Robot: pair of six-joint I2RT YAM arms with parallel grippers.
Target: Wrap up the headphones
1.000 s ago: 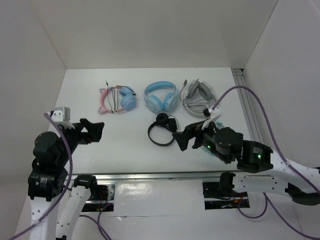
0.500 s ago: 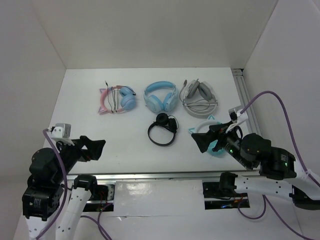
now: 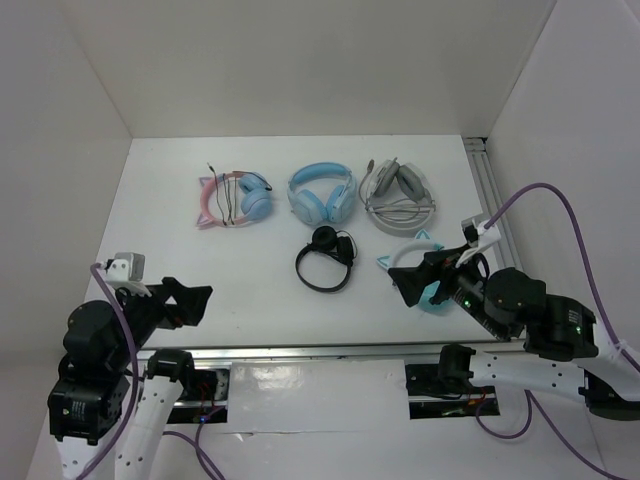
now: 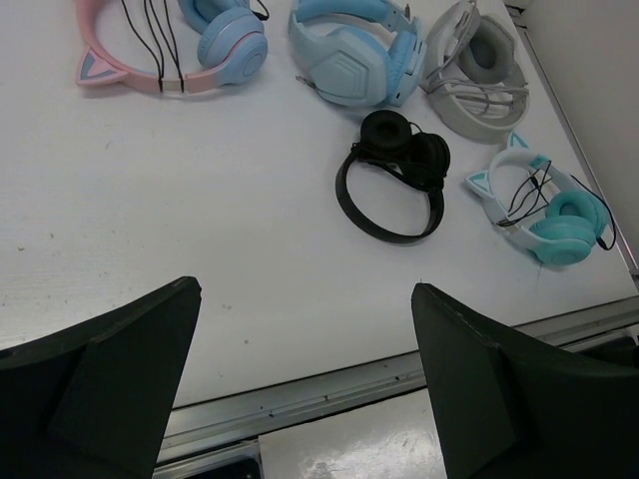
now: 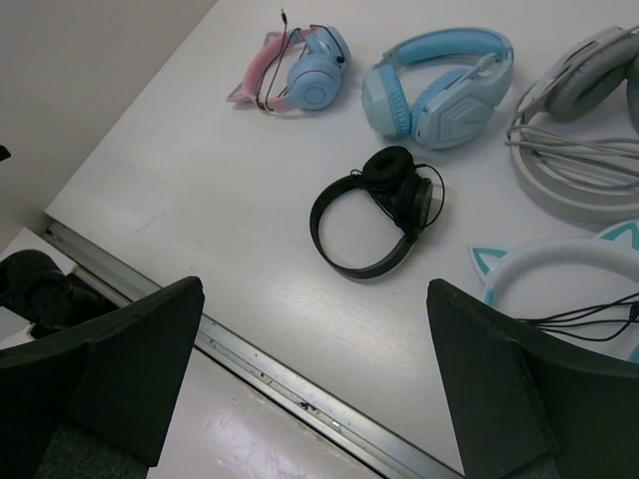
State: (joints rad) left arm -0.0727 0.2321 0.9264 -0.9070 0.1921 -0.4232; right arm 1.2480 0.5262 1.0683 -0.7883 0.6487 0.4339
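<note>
The headphones (image 3: 255, 205) lie flat by the desk's (image 3: 250, 270) far edge, left of centre. Their long axis runs along that edge, with the headband toward the left edge and the earcups to the right. The left gripper (image 3: 190, 300) and right gripper (image 3: 415, 280) hover over the near edge, both spread wide and empty.

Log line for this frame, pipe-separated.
left end effector open, empty | right end effector open, empty | pink cat-ear headphones far left, ungrasped

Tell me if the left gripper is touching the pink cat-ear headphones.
Apart. In the left wrist view the open left gripper hangs near the front edge of the table, with bare surface between it and the headphones at the back.
</note>
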